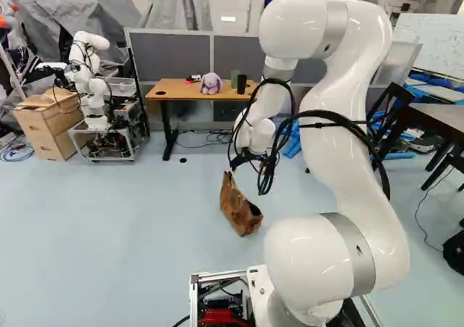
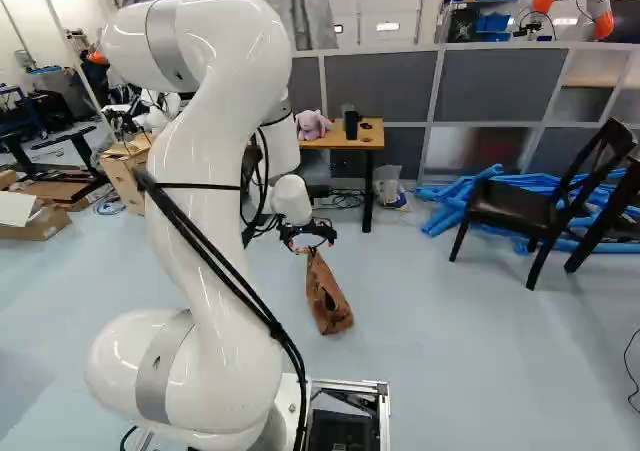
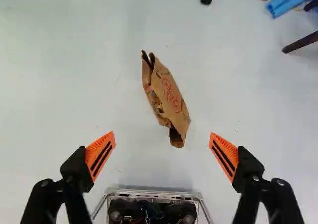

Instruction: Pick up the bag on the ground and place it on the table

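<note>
The gripper (image 2: 308, 237) hangs pointing down above the floor, just over the upper end of the bag in the right base view. In the wrist view the gripper (image 3: 162, 154) stands wide open, orange pads far apart, with only floor between them. The brown paper bag (image 3: 166, 97) lies on the floor ahead of the fingers, untouched; it is the creased bag (image 1: 239, 209) left of my arm in the left base view. The table (image 1: 172, 90) has a light wooden top and stands beyond the bag, against grey partitions.
A purple plush toy (image 1: 211, 83) and a dark cup (image 1: 241, 84) stand on the table. Another robot (image 1: 88, 80) is at the left beside wooden boxes (image 1: 49, 124). A black chair (image 2: 540, 206) and blue tubes (image 2: 450, 206) are at the right.
</note>
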Robot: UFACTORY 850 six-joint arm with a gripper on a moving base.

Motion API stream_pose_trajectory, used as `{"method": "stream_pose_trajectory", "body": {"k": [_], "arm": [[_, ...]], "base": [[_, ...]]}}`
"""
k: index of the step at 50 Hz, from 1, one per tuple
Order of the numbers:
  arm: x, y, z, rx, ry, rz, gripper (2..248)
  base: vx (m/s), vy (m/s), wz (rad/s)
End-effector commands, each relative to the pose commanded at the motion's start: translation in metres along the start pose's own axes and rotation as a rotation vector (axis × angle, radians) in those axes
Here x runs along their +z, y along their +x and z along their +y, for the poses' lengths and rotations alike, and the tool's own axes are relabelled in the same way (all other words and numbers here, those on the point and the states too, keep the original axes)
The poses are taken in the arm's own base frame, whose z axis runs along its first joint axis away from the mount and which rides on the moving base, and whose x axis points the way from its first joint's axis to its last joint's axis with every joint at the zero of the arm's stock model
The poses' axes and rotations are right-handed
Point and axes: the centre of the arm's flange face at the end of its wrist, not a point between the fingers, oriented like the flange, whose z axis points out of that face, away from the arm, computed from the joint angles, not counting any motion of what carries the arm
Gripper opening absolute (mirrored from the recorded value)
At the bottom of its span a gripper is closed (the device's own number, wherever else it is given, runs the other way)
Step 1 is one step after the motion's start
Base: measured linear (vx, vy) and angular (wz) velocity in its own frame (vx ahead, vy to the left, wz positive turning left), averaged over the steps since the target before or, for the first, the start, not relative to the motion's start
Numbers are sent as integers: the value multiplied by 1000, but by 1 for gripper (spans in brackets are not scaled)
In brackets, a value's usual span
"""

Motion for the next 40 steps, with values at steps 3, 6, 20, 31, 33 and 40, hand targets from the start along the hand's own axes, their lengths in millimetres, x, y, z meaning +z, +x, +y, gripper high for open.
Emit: {"method": "stream_pose_trajectory", "body": {"k": [3,6,20,31,33,40], "arm": [[4,-1,0,-28,2,-17,247],[9,-3,0,-58,4,-34,247],[29,-9,0,-203,20,-111,247],[45,-15,-1,-316,40,-168,247],[48,-16,-1,-328,43,-178,247],[58,-18,-1,-345,51,-199,247]], "base": [[0,0,0],[0,0,0],[0,0,0],[0,0,0],[0,0,0],[0,0,0]]}}
